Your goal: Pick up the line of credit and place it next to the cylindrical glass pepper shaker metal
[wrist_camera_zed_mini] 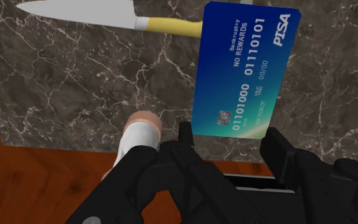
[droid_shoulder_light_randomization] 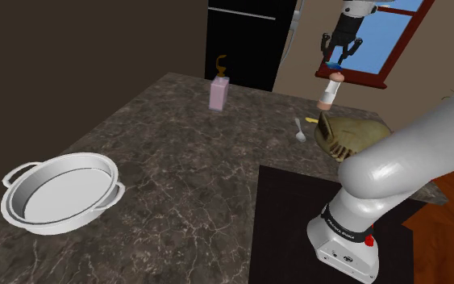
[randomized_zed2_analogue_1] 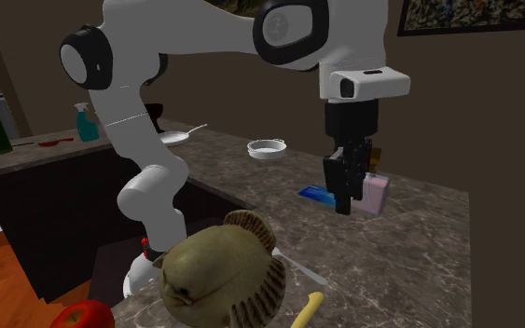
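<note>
We see the gripper (wrist_camera_zed_mini: 231, 145) clamped on the blue credit card (wrist_camera_zed_mini: 244, 70), up above the marble counter (wrist_camera_zed_mini: 75, 76) near the pepper shaker (wrist_camera_zed_mini: 139, 130).

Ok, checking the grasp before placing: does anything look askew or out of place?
The blue bank card sits slightly skewed in the black gripper, clasped at one short end only. The white, copper-capped cylindrical shaker stands upright near the edge of the dark stone counter.

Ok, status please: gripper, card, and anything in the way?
Gripper shut on blue card, lifted over counter. Pepper shaker just below. Knife lies nearby, not blocking.
</note>
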Motion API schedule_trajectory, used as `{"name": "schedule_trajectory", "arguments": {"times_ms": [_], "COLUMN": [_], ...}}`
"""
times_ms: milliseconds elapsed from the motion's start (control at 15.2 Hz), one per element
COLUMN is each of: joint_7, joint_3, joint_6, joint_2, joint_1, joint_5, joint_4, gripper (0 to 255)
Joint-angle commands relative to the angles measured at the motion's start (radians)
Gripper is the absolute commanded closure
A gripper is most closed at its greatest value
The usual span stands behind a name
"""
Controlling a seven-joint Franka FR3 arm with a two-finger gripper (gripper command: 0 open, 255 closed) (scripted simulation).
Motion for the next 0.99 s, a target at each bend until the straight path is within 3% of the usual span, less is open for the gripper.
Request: {"name": "schedule_trajectory", "arguments": {"times_ms": [0,66,924], "joint_7": [-0.051,-0.079,-0.068], "joint_3": [-0.034,-0.053,-0.061], "joint_6": [0.001,0.002,0.177], "joint_2": [0.047,0.077,0.077], "joint_1": [-0.01,-0.016,-0.022], "joint_5": [0.013,0.024,0.016], "joint_4": [0.051,0.08,-0.094], "gripper": [255,255,255]}}
